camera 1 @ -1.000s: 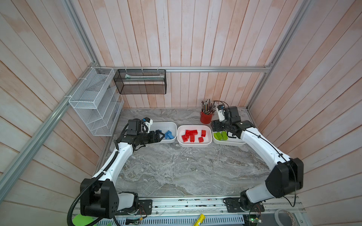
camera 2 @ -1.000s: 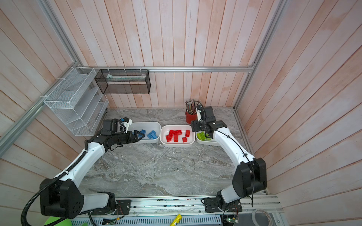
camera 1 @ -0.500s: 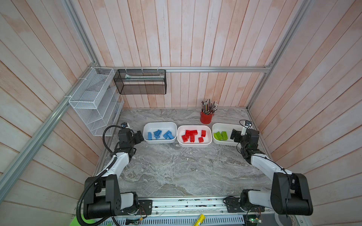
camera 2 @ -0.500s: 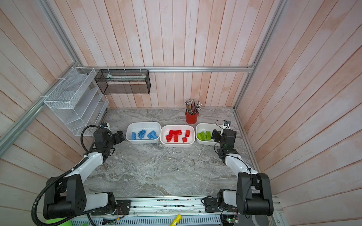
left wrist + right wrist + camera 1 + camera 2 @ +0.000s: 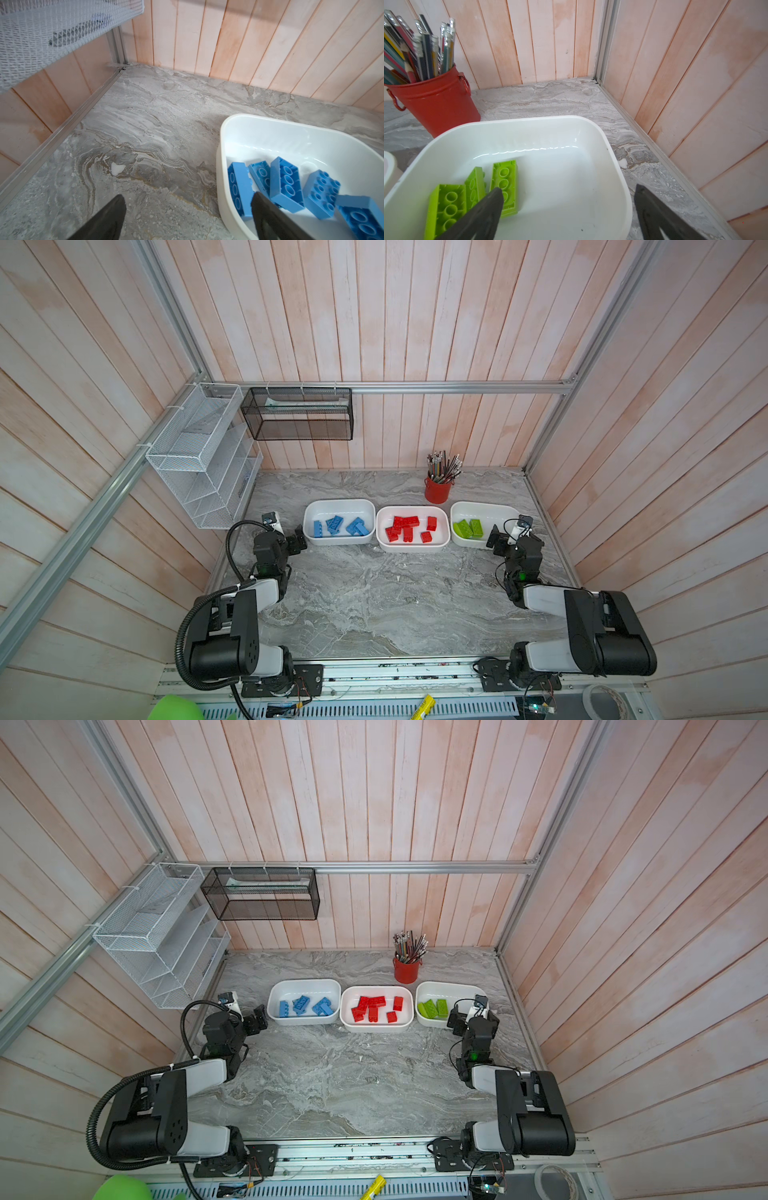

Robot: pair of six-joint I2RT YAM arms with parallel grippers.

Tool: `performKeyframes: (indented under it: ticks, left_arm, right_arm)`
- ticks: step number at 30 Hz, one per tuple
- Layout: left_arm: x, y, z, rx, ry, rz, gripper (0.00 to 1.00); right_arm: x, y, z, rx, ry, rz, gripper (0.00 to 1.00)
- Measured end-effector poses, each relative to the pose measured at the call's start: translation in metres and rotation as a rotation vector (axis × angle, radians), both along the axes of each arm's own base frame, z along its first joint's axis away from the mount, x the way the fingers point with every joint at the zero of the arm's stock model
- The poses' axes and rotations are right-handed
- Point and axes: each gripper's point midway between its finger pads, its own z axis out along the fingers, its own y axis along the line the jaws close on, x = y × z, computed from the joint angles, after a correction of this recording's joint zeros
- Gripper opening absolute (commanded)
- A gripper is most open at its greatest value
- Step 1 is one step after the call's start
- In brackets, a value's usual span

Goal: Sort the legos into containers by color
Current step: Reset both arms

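Legos [image 5: 431, 523] all lie sorted as far as you can see: blue bricks [image 5: 340, 526] in the left container [image 5: 336, 508], red bricks [image 5: 405, 527] in the middle container [image 5: 412, 548], lime green bricks [image 5: 467, 527] in the right container [image 5: 486, 508], none loose on the marble table [image 5: 395, 597]. Your left gripper [image 5: 189, 197] and right gripper [image 5: 568, 189] stand wide open and empty by the outer containers, so I judge the sorting finished.

Left tool [image 5: 301, 536] back beside blue tub [image 5: 338, 503]; right tool [image 5: 494, 536] back at green tub [image 5: 482, 505] corner

Left pincer [image 5: 188, 197] spread, right pincer [image 5: 568, 189] spread
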Motion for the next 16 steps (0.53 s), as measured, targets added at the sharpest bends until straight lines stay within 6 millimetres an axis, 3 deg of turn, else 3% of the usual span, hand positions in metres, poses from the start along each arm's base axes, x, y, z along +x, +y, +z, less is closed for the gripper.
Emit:
performKeyframes:
  ticks: [5,9,16]
  left_arm:
    - [-0.001,-0.008,0.005,-0.004,-0.056,-0.045,1.0]
    - [-0.002,-0.014,0.001,-0.01,-0.07,-0.078,1.0]
    - [-0.001,-0.016,0.007,-0.011,-0.096,-0.093,1.0]
  right_arm:
    - [0.001,0.004,0.004,-0.016,-0.048,0.009,0.98]
    - [-0.007,0.008,-0.016,-0.04,-0.017,0.013,0.98]
    - [-0.008,-0.001,-0.001,-0.042,-0.079,-0.044,0.98]
